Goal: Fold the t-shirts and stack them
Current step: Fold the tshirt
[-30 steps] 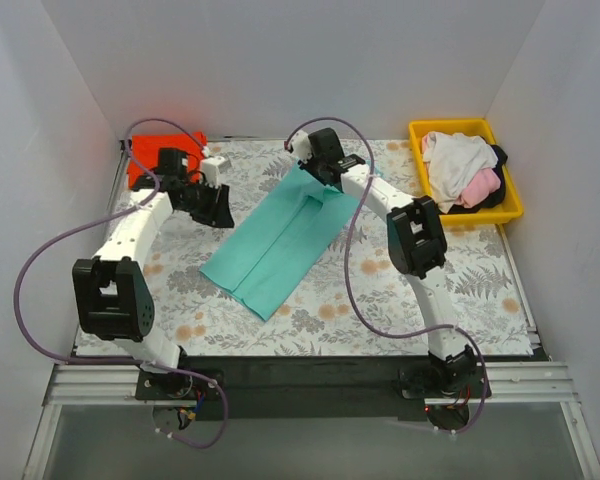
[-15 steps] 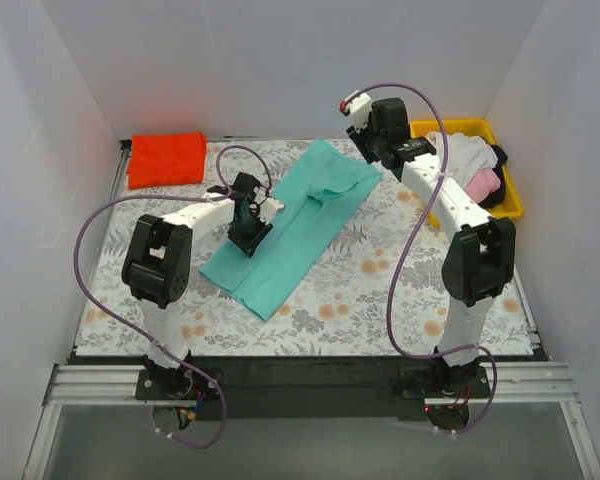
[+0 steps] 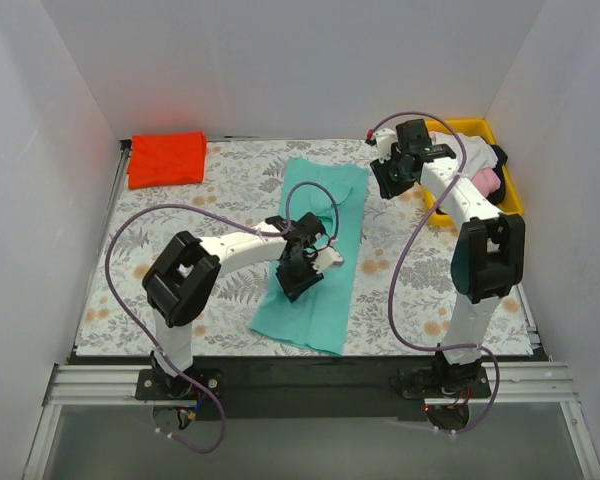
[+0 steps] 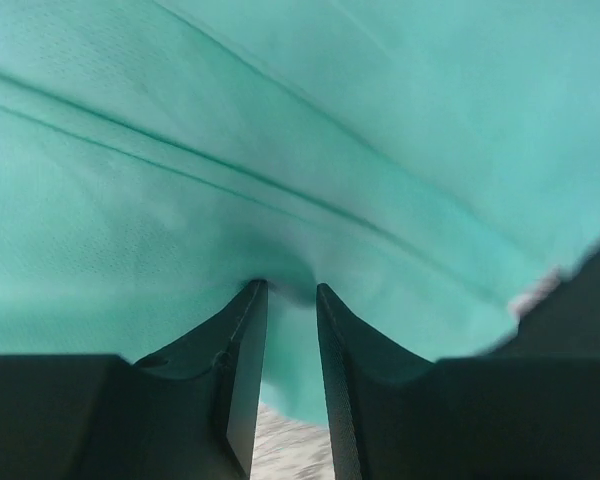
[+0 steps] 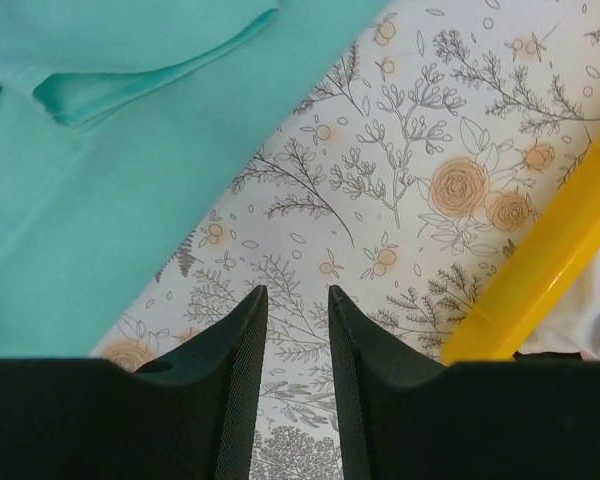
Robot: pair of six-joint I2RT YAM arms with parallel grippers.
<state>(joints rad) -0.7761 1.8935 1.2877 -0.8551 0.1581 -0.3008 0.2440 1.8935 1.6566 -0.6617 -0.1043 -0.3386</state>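
Note:
The teal-green t-shirt [image 3: 322, 212], folded into a long strip, lies on the patterned cloth from mid-back toward the near edge. My left gripper [image 3: 302, 268] sits at its middle. In the left wrist view the fingers [image 4: 285, 287] are slightly parted over the teal cloth [image 4: 380, 120]. My right gripper [image 3: 388, 180] hovers beside the shirt's far right corner, apart from it. Its fingers [image 5: 297, 292] are slightly parted and empty over the patterned cloth, with the teal shirt [image 5: 100, 180] to its left. The red-orange shirt [image 3: 167, 158] lies folded at the back left.
A yellow tray [image 3: 513, 197] at the back right holds bunched white, pink and black shirts [image 3: 488, 180], partly behind my right arm; its rim shows in the right wrist view [image 5: 540, 270]. The fern-patterned cloth [image 3: 220, 190] covers the table. White walls enclose three sides.
The left gripper moved right and nearer, dragging the teal shirt from a diagonal lie to a nearly straight one. The right gripper moved right and rose a little beside the shirt's far corner.

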